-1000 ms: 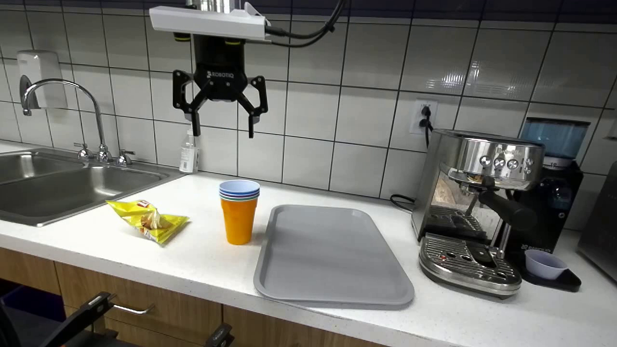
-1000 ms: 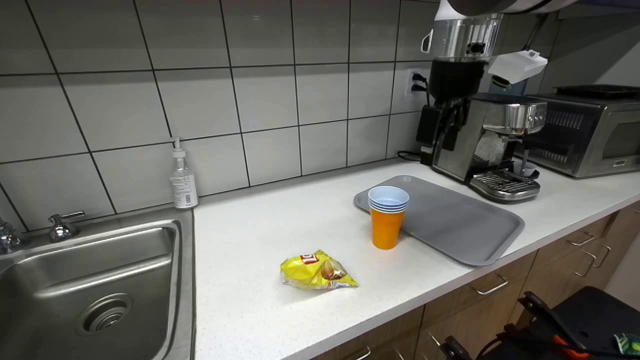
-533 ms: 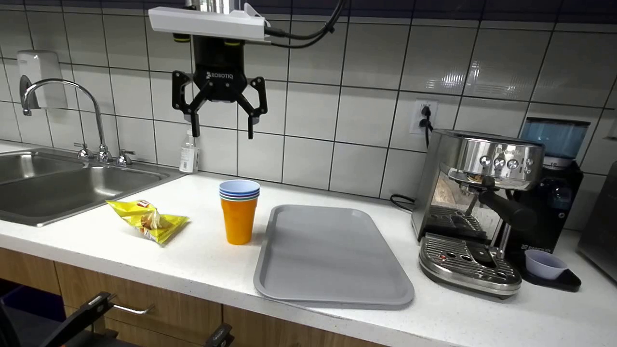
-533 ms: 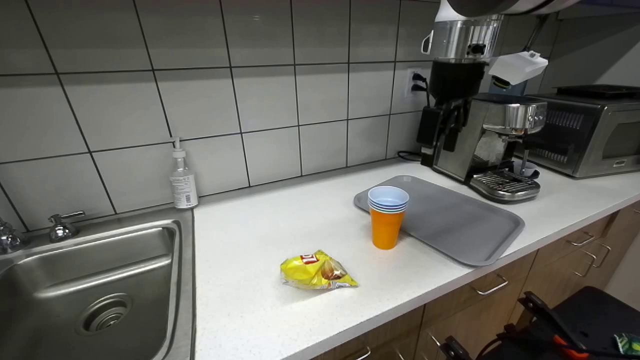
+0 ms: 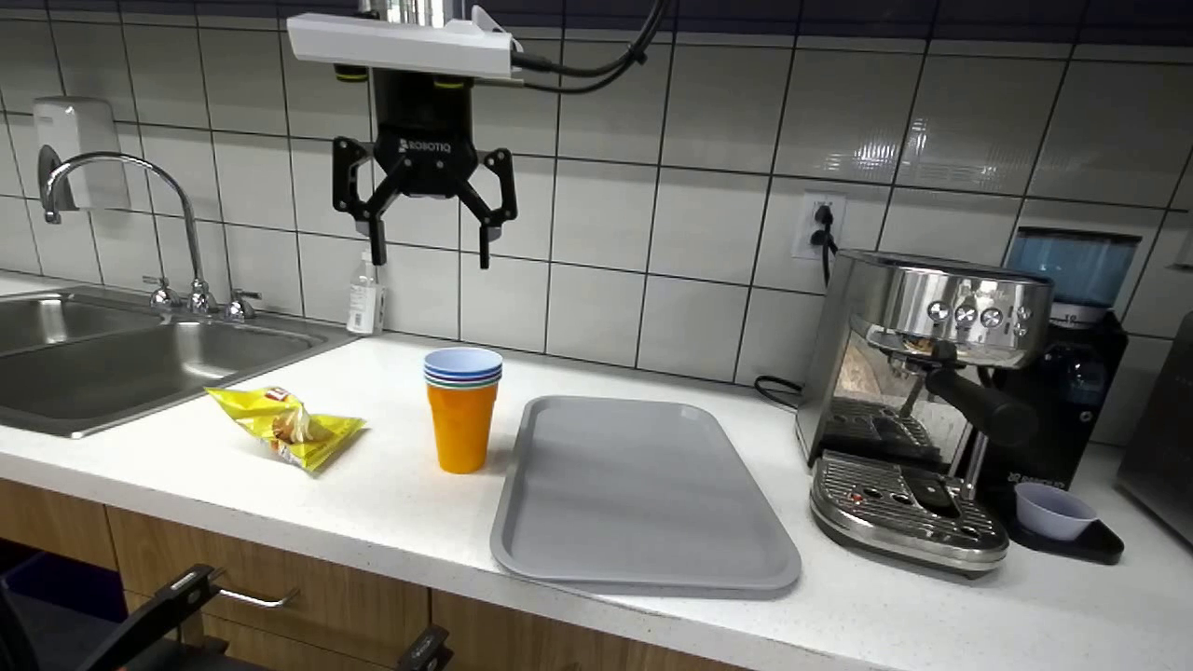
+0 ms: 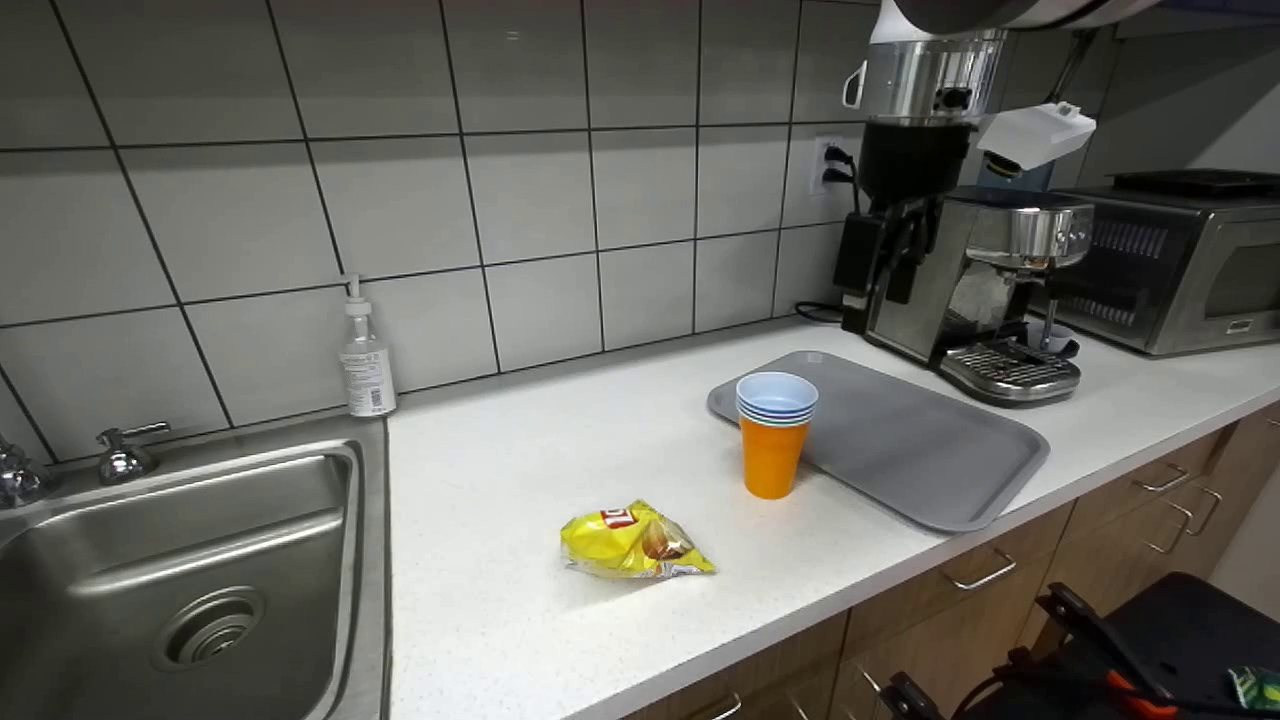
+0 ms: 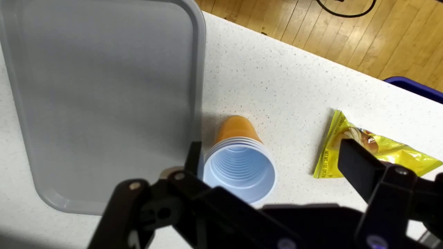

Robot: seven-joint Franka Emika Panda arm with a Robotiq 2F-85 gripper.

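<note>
Cup stack (image 5: 463,410) is standing upright on the counter (image 5: 391,503), orange outside, pale blue inside, mouths up, just beside the gray tray (image 5: 643,494) but apart from it, yellow chip bag (image 6: 635,545) lying on the stack's other side. Gripper (image 5: 431,263) is hanging above the stack, jaws spread wide, gripping nothing, touching nothing. Further out, the pump bottle (image 6: 368,375) is standing by the tiled wall (image 6: 545,320), next to the sink (image 6: 372,520). Risks, judging from here: in the wrist view the stack is showing off-centre in the gap, closer to one finger (image 7: 193,157), so a straight drop would be risking a clipped rim and a toppled stack; a grip catching only the top lips would be risking pulling the nest apart; hard squeezing would be risking crushed walls, since the cups are looking thin and light; a low finger on that side could be snagging the tray edge. Hard to make out: cup count, only a few stacked lips are showing; the other finger (image 7: 360,169) is covering part of the chip bag in the wrist view. In an exterior view the black gripper is blending into the espresso machine (image 6: 1020,232) behind it, outline tough to read. Arm (image 6: 930,75) is running off the top of the frame; sink and countertop oven (image 6: 1160,265) are being cut off
</note>
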